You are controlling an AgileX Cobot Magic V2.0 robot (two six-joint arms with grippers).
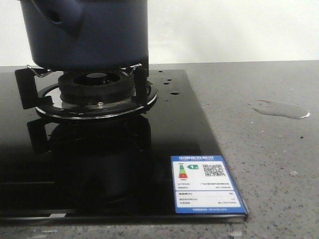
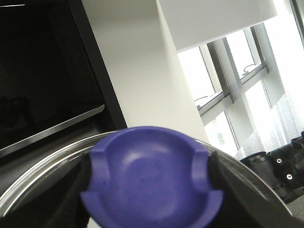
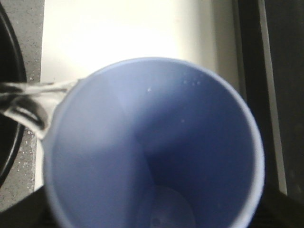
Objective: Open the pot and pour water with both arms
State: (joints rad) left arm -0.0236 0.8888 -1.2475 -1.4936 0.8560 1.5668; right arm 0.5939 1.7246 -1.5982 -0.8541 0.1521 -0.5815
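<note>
The dark navy pot (image 1: 89, 35) stands on the burner at the far left, with its stubby handle (image 1: 55, 17) towards me; its top is out of frame. No gripper shows in the front view. My left gripper (image 2: 149, 168) is shut on the purple knob (image 2: 152, 175) of a steel-rimmed glass lid (image 2: 42, 164), held up in the air. My right gripper (image 3: 152, 211) holds a light blue cup (image 3: 152, 142), which hides its fingers. A clear stream of water (image 3: 33, 92) leaves the cup's rim. A water puddle (image 1: 279, 108) lies on the counter, and droplets (image 1: 172, 87) lie on the hob.
The black glass hob (image 1: 124, 164) carries the burner ring (image 1: 97, 84) and a blue energy label (image 1: 207, 184) at its front right corner. The grey speckled counter (image 1: 264, 164) lies to the right. A dark curved edge (image 3: 7, 123) shows beside the cup.
</note>
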